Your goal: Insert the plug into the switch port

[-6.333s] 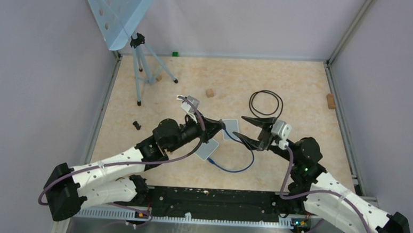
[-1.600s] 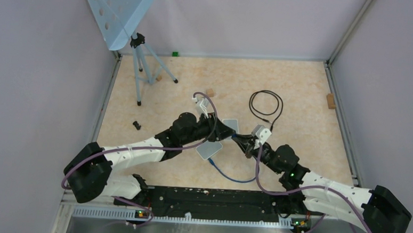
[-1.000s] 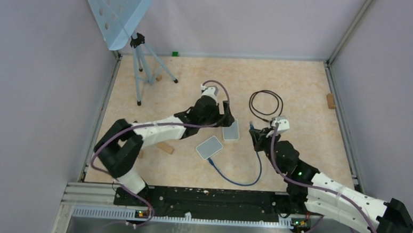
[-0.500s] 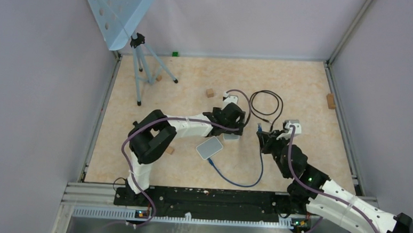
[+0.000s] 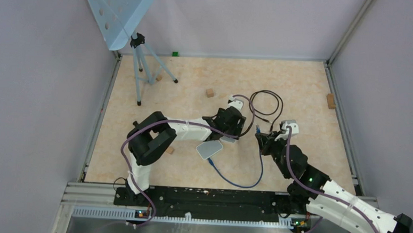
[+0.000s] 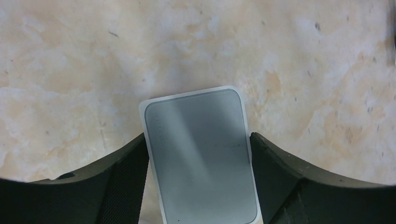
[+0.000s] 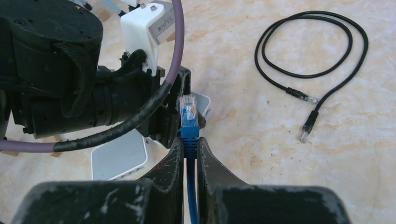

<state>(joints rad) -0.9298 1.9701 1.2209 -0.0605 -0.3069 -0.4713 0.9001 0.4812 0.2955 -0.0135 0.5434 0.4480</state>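
Near the middle of the bench, the blue plug [image 7: 188, 113] stands upright, pinched in the right gripper [image 7: 188, 144], whose jaws clamp its cable. Just beside it the left gripper [image 6: 198, 182] straddles the grey switch [image 6: 200, 154], jaws wide on both sides, contact unclear.

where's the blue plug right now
In the right wrist view, the blue plug stands upright, pinched in the right gripper, just right of the left gripper, centre table.

Grey switch [image 6: 201, 154] between open jaws
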